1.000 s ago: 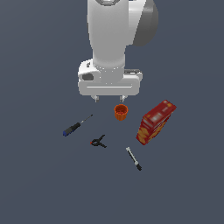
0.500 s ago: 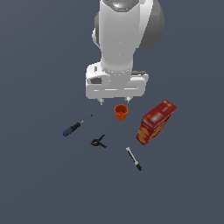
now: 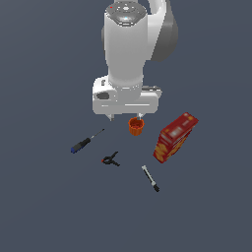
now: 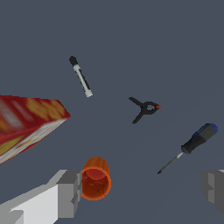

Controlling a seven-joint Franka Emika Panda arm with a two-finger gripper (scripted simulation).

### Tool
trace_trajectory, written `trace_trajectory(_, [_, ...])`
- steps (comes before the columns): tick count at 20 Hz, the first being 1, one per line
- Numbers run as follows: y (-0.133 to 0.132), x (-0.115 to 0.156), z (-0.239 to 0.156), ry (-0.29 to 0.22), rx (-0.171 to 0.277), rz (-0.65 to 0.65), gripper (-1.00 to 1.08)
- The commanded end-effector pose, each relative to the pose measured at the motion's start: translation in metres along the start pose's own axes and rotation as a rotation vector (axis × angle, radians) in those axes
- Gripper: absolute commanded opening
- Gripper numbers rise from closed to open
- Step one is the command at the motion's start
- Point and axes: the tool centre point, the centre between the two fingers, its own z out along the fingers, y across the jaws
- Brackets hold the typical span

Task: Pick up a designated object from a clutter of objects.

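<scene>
The designated object, a slim screwdriver (image 3: 86, 142) with a black handle and blue end cap, lies flat at the exterior view's left of the clutter of objects. The wrist view also shows the screwdriver (image 4: 192, 144). My gripper (image 3: 126, 117) hangs open above the floor, beside the orange cup (image 3: 136, 126) and to the right of and beyond the screwdriver's tip. It holds nothing. In the wrist view the gripper (image 4: 141, 192) spans wide, with one finger (image 4: 68, 192) next to the cup (image 4: 95, 178).
A red-and-yellow box (image 3: 174, 138) stands at the exterior view's right. A small black clamp (image 3: 110, 160) with orange tips lies near the middle, and a black-and-white marker pen (image 3: 150, 178) lies nearer the camera. All rest on the dark floor.
The hand has shifted slightly toward the exterior view's left and come down beside the cup. The gripper stays open and none of the objects has moved.
</scene>
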Motion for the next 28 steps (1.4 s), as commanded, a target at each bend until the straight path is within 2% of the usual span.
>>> trace_trajectory(1, [0.009, 0.001, 0.011, 0.001, 0.006, 0.036, 1.00])
trace_trajectory(6, [0.036, 0.002, 0.042, 0.008, 0.023, 0.144, 1.00])
trace_trajectory(12, [0.084, -0.005, 0.095, 0.019, 0.041, 0.334, 1.00])
trace_trajectory(20, [0.148, -0.033, 0.163, 0.034, 0.044, 0.599, 1.00])
trace_trajectory(28, [0.186, -0.059, 0.201, 0.044, 0.033, 0.760, 1.00])
